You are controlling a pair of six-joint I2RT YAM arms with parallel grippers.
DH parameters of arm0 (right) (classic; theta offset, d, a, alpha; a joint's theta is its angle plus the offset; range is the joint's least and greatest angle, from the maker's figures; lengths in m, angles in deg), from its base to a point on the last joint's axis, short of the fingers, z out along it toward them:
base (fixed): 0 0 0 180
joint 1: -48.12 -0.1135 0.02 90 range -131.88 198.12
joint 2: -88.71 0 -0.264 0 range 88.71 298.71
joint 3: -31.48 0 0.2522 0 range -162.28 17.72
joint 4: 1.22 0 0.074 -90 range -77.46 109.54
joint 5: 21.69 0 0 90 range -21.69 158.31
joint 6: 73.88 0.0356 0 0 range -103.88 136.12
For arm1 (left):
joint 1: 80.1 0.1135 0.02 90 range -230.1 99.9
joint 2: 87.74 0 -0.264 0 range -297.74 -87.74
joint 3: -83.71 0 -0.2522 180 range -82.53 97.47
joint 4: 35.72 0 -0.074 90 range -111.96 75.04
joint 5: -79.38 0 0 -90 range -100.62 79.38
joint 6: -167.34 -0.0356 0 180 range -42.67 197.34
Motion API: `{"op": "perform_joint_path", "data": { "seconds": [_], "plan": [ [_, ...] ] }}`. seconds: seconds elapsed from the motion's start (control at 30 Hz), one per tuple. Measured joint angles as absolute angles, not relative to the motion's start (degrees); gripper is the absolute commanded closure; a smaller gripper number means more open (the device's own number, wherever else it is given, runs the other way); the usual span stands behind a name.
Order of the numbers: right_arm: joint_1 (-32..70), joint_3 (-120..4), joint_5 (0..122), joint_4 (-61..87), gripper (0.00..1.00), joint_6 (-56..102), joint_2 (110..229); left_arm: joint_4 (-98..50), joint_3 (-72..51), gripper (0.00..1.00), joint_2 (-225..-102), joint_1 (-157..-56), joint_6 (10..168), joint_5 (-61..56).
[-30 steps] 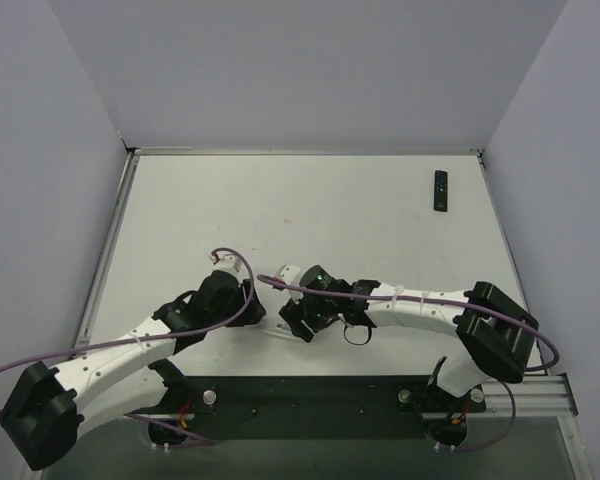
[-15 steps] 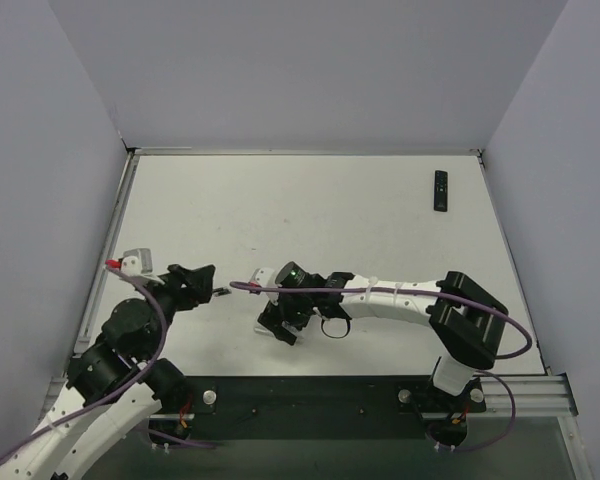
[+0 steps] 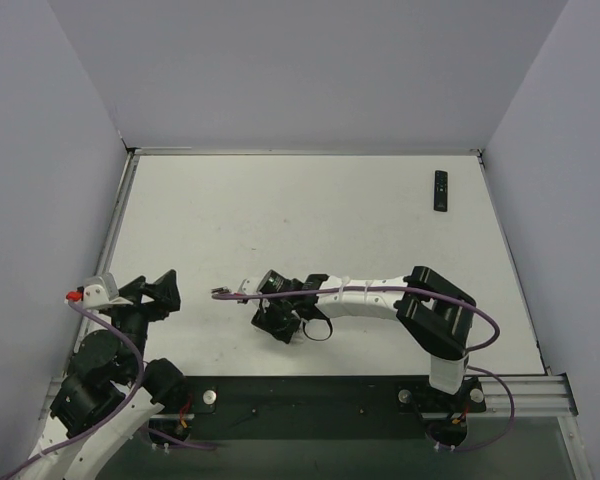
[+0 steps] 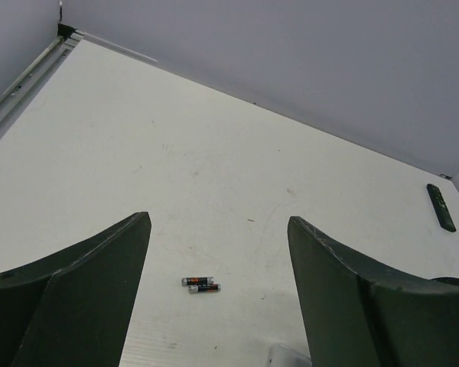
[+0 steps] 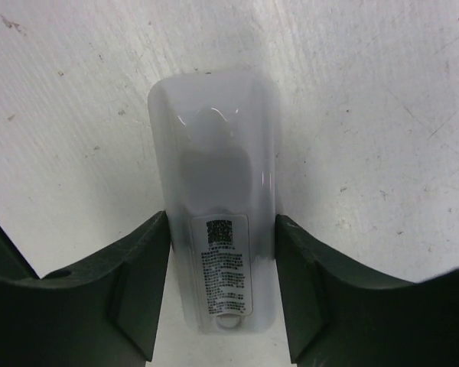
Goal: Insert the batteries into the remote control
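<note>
**Top external view.** The batteries [image 3: 221, 292] lie on the white table [image 3: 310, 210], two tiny dark cylinders close together. The left gripper [image 3: 168, 287] stands to their left, apart from them, on an arm folded close to its base. The right gripper [image 3: 270, 318] is low over the table just right of the batteries and slightly nearer the bases. What it holds cannot be made out here. A black remote [image 3: 440, 190] lies far to the right of the batteries, near the far right corner.

**Left wrist view.** The left gripper [image 4: 218, 222] has its jaws spread wide with nothing between them. The batteries [image 4: 200, 284] lie side by side, touching, on the table seen through the gap. The black remote [image 4: 441, 207] is well beyond them to the right.

**Right wrist view.** The right gripper [image 5: 222, 220] has its jaws partly closed. Its fingers [image 5: 138, 283] bear on both long sides of a white remote [image 5: 214, 138] that lies flat on the table. A printed label [image 5: 223, 264] faces up between the fingers.
</note>
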State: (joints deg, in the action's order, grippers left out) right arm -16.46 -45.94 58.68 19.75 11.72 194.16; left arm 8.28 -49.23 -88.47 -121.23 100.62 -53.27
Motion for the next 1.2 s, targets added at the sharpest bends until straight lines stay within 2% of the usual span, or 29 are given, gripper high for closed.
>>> {"op": "perform_joint_path", "data": {
  "seconds": [0.03, 0.13, 0.23, 0.33, 0.5, 0.8, 1.03, 1.2],
  "plan": [
    [-16.5, -46.0, 58.8, 19.8, 0.67, 11.8, 194.2, 8.5, -49.3, 0.17, -88.4, -121.2, 100.4, -53.8],
    [-16.2, -46.1, 59.4, 20.1, 0.78, 13.2, 194.2, 9.0, -49.3, 0.17, -88.4, -121.2, 99.9, -54.9],
    [-15.6, -46.0, 59.3, 20.3, 0.81, 14.2, 193.9, 9.2, -49.3, 0.17, -88.4, -121.2, 99.4, -55.5],
    [-12.6, -43.7, 59.5, 21.2, 0.81, 15.8, 191.8, 9.3, -49.3, 0.17, -88.4, -121.2, 99.1, -56.0],
    [-1.4, -36.8, 61.5, 24.9, 0.83, 18.1, 183.5, 9.6, -49.3, 0.17, -88.4, -121.0, 99.1, -57.2],
    [24.8, -32.3, 62.2, 29.9, 0.84, 21.3, 169.6, 11.0, -49.3, 0.18, -88.4, -120.7, 99.6, -60.6],
    [43.8, -31.1, 60.3, 31.6, 0.82, 25.3, 169.1, 11.8, -49.3, 0.18, -88.4, -120.5, 99.7, -61.7],
    [47.7, -31.1, 60.7, 31.9, 0.8, 28.0, 174.9, 11.8, -49.3, 0.18, -88.4, -120.5, 99.8, -61.9]
  ]
}}
